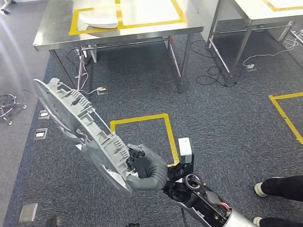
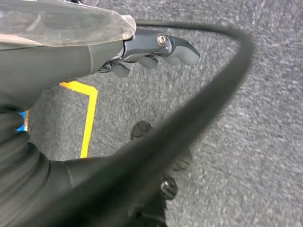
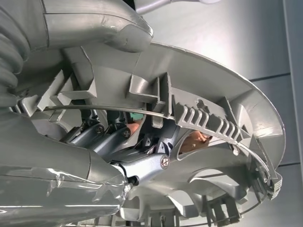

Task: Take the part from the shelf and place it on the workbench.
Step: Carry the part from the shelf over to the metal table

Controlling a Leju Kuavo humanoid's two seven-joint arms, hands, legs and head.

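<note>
Above the carpet, the right hand (image 1: 143,165) grips the grey part (image 1: 82,127), left hand (image 2: 157,49) empty, so the carry to the workbench (image 1: 53,33) comes next.

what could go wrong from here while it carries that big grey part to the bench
The right hand holds the grey part at one edge, so most of it sticks out unsupported and may twist or slip. The workbench already has a white part inside its yellow outline, so the two might collide. Cables lie on the floor by the table legs, a possible trip hazard.
</note>
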